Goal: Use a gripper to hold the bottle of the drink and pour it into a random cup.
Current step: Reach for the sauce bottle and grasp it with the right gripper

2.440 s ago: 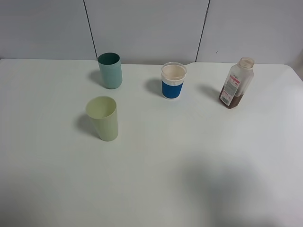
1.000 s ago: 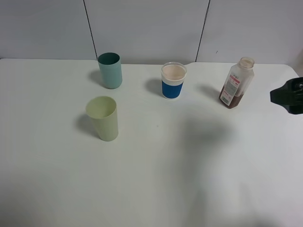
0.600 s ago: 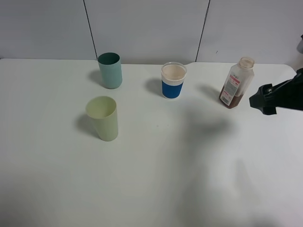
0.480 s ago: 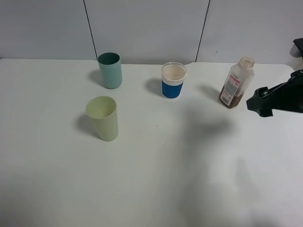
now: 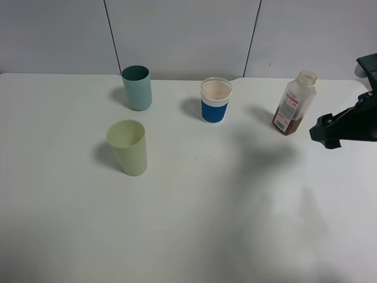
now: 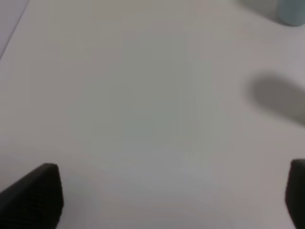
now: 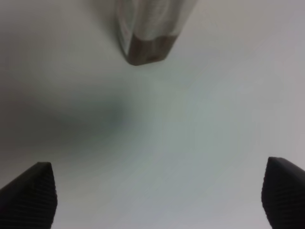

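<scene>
— What did the high camera count, biggest things first?

— One white desk (image 5: 194,230). One black right arm (image 5: 353,121) reached in from the right edge. Then came three cups, all upright and well apart. A pale green cup (image 5: 129,150) stood nearest the front, with a teal cup (image 5: 137,88) behind it. The white cup with the blue band (image 5: 215,101) was at the back, near the middle. One bottle (image 5: 293,105), capless and upright, stood between that cup and the arm. It held a shallow layer of brown drink (image 5: 288,125) at its bottom.

— Did the arm touch the bottle?

— No, its tip was near the bottle but apart from it.

— What did the wrist cameras add?

— The right wrist view showed the right jaws, which the high view could not resolve. Two dark fingertips (image 7: 33,195) stood wide apart with nothing between them. The bottle's base and the drink sat ahead of them on the desk, blurred. The left wrist view showed the left jaws, which lay outside the high view. They were likewise spread wide and empty over bare desk, with a blurred blue-green thing (image 6: 291,10) at one corner
</scene>
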